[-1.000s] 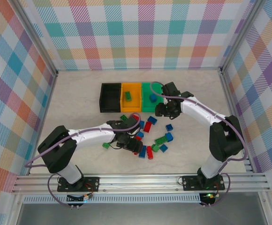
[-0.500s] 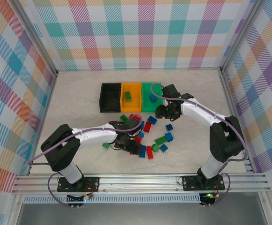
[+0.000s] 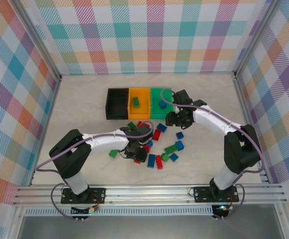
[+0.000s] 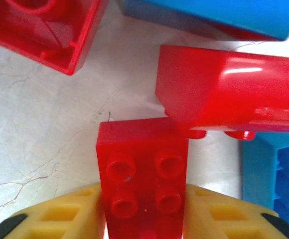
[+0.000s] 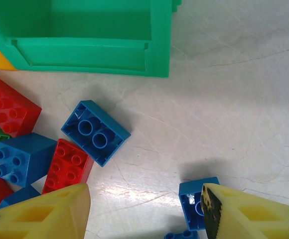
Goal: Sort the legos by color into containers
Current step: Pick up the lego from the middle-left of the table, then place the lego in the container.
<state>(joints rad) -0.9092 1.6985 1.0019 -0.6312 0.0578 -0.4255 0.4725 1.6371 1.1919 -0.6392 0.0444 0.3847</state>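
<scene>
Here the left end effector (image 4: 143, 216) grips a red brick (image 4: 142, 167), next lifting it; the right end effector (image 5: 145, 211) gapes empty

Left arm (image 3: 102, 141): links were white shells, joints black housings; left cable (image 3: 41, 167), grey-lilac, ran along it. Left base plate (image 3: 82, 194) was black. Right arm (image 3: 212, 119): same white-and-black build; right cable (image 3: 199, 105) matched; right base plate (image 3: 212, 193) black. Left end effector (image 4: 144, 214): fingers (image 4: 60, 216) were yellow moulded plastic with recessed pockets and black outer edges. Right end effector (image 5: 144, 214): fingers (image 5: 40, 214) likewise yellow, one edged in speckled black.
</scene>
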